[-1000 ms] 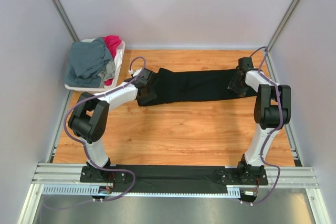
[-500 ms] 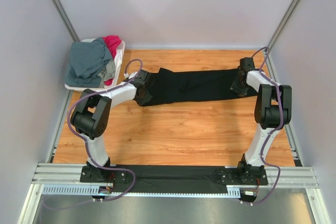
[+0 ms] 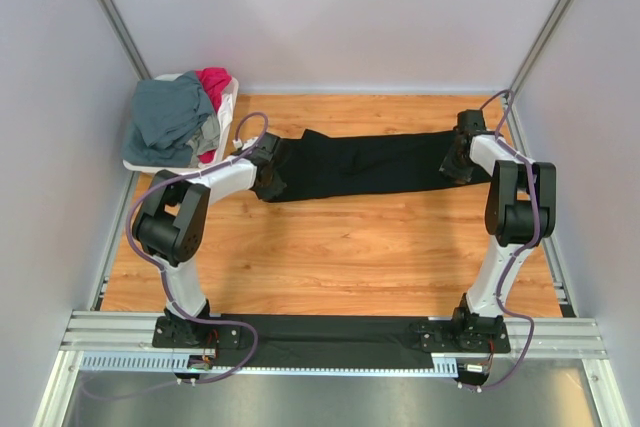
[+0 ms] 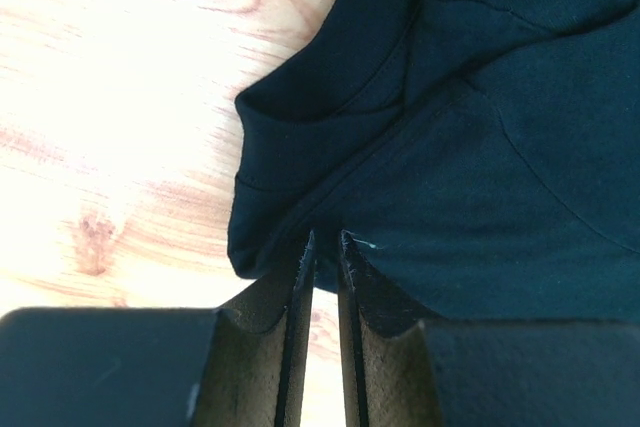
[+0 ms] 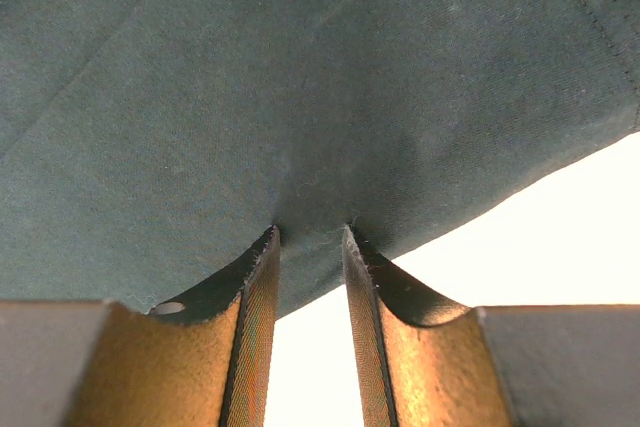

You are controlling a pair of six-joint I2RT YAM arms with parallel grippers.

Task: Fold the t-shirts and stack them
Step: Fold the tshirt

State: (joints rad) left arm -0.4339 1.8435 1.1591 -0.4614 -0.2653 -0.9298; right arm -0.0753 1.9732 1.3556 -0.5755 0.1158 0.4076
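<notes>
Black shirt, spread left-right at far side: L gripper & R gripper jaws just narrowed, each pinching its end; prob. ready to fold.

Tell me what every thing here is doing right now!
black t-shirt, laid out in a long strip, pinched at both ends.
left gripper, shut on one end.
right gripper, shut on the other end.
white basket, heaped with shirts.
grey-blue t-shirt, crumpled inside.
magenta-red t-shirt, crumpled inside.
</notes>
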